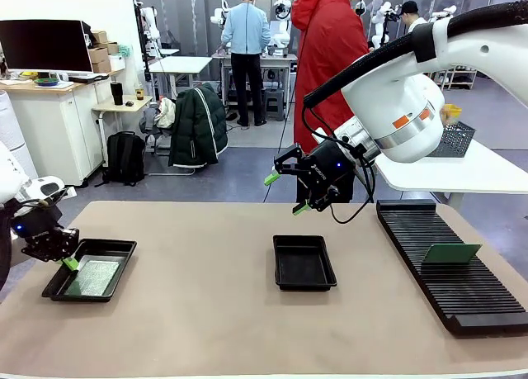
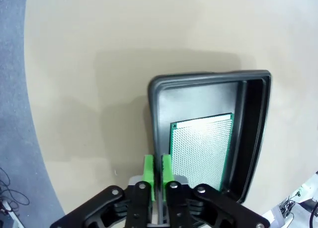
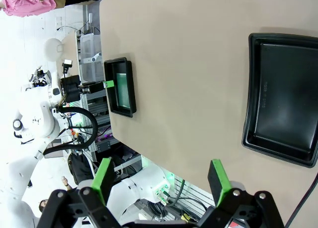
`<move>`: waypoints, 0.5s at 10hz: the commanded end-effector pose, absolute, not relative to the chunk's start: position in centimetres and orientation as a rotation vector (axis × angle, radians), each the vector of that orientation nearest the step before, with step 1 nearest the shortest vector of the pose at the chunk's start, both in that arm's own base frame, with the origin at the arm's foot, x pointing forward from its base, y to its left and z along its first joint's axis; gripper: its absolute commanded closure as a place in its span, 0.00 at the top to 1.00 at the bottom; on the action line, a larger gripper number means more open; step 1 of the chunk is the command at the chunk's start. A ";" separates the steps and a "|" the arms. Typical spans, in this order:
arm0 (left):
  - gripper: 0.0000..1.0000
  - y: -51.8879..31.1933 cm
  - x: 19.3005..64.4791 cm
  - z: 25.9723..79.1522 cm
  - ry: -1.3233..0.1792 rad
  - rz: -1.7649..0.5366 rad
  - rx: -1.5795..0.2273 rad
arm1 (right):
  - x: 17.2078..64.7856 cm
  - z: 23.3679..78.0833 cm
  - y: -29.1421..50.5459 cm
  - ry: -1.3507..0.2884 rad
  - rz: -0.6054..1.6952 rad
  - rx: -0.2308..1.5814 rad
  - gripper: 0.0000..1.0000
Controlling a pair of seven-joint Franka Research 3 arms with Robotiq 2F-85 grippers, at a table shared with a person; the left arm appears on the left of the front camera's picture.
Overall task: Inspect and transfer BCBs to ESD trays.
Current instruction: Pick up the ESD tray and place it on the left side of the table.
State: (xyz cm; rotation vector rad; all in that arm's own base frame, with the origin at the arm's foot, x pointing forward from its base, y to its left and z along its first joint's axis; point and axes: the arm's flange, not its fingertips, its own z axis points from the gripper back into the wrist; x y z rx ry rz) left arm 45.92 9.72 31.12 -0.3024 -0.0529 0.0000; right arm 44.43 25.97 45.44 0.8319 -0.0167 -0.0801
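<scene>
One BCB (image 1: 451, 253) stands in the slotted rack (image 1: 478, 300), right of the open, empty right gripper (image 1: 285, 193); the left gripper (image 2: 157, 168), pads (image 2: 148, 167) narrowly parted, grip indeterminate, is well apart.

**Layout.** On the table (image 1: 206, 313), the left ESD tray (image 1: 106, 244) is set near the left edge at the robot's far left, and a BCB (image 1: 95, 277) is laid flat in it. The centre ESD tray (image 1: 278, 263) is placed mid-table, well apart from it. A rack (image 1: 450, 288) is laid along the right side, and a second BCB (image 1: 451, 253) is stood on edge in it. The left gripper (image 1: 70, 263) is held at the left ESD tray's left rim. The right gripper (image 1: 286, 194) is held above and behind the centre ESD tray. A person (image 1: 330, 40) is stationed beyond the far edge.
</scene>
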 end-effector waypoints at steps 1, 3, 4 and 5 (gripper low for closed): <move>0.37 9.6 45.9 32.6 -0.010 0.028 -0.267 | 44.6 45.6 26.1 -0.014 -0.086 0.821 1.00; 0.56 9.5 45.5 34.1 0.002 0.039 -0.232 | 44.6 45.6 26.1 -0.014 -0.086 0.821 1.00; 0.62 9.5 45.5 34.9 0.017 0.041 -0.208 | 44.6 45.6 26.1 -0.014 -0.086 0.821 1.00; 0.75 9.4 45.6 35.9 0.028 0.036 -0.186 | 44.6 45.6 26.1 -0.014 -0.086 0.821 1.00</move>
